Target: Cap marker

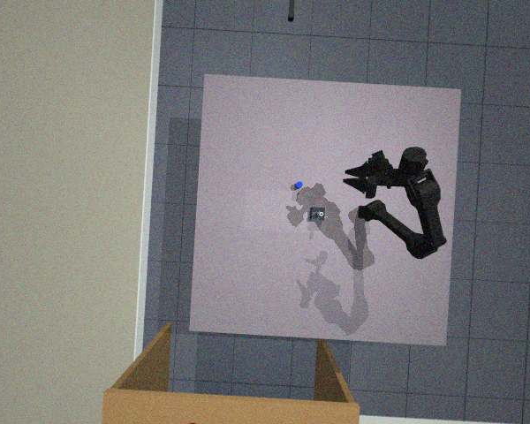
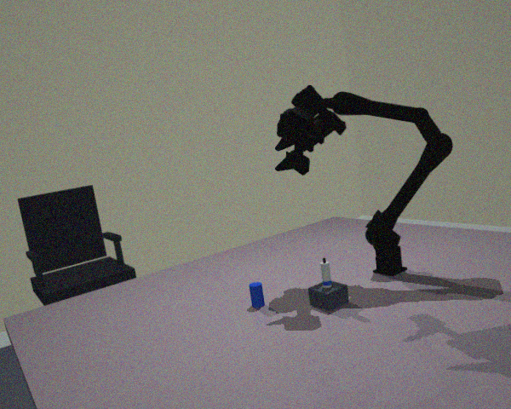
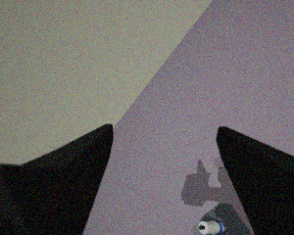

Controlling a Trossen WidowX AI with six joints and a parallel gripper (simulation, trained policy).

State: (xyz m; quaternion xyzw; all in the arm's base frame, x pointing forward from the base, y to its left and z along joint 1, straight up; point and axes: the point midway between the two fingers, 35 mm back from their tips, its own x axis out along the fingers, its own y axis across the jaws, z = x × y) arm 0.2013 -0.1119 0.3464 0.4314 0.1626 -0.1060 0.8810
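1. So, looks to me like we're at the very start: the blue cap (image 1: 299, 185) (image 2: 256, 295) is standing upright by itself on the table (image 1: 256, 283) (image 2: 168, 352) (image 3: 152, 196), near the holder block (image 1: 313, 218) (image 2: 327, 297) (image 3: 230, 215) but not touching it.
2. The marker (image 1: 321, 213) (image 2: 325, 272) (image 3: 212, 227) is upright in the block, dark tip bare and pointing up. No capping done yet.
3. The gripper (image 1: 344, 176) (image 2: 276, 158) (image 3: 165, 131) is up high, well above both things. Its jaws are spread with nothing between them, and they're aimed more outward than straight down.
4. I'd call the step in hand the approach to the cap. The wrist view gets the marker and block low in the picture, but I can't make out the cap there, so the aim probably needs sorting first.
5. Next move, imo: swing over toward the cap, tip the fingers further down, lower with one on each side, then close gently. Keep it off the marker on the way.
6. Main worry is a sloppy descent. A loose upright cap could go over pretty easily if one finger clips it, and a crooked grip would make lining it up on that tip annoying.
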